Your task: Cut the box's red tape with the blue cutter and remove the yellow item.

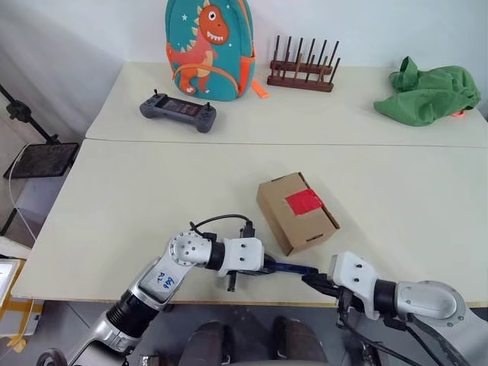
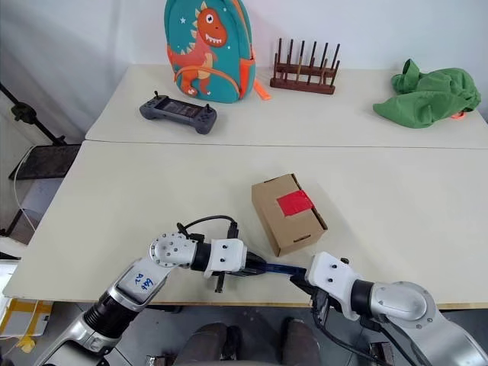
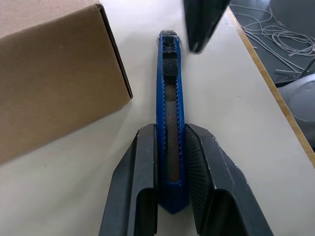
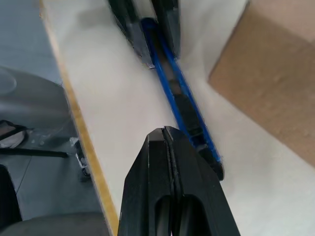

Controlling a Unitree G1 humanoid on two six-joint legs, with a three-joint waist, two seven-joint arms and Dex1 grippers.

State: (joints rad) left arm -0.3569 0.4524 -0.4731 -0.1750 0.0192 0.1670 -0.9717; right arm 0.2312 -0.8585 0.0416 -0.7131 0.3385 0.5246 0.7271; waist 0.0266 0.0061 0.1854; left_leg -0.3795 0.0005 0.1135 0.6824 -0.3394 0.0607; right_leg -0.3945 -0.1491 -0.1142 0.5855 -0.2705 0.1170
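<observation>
L gripper [image 3: 170,162] pinches blue cutter [image 3: 169,98] by its end; R gripper [image 4: 170,142] pressed together, empty, at cutter's far tip.

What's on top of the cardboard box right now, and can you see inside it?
A red tape patch sits on the box top, across its closed flaps. The inside is covered, so nothing in there can be seen.

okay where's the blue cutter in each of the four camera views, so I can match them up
Left eye view: blue cutter near the table's front edge, between the two grippers.
Right eye view: same spot, just in front of the box.
Left wrist view: running up the middle, clamped by the left gripper.
Right wrist view: slanting across the centre, beside the shut right gripper.
Shared landmark: the box's brown corner.
</observation>
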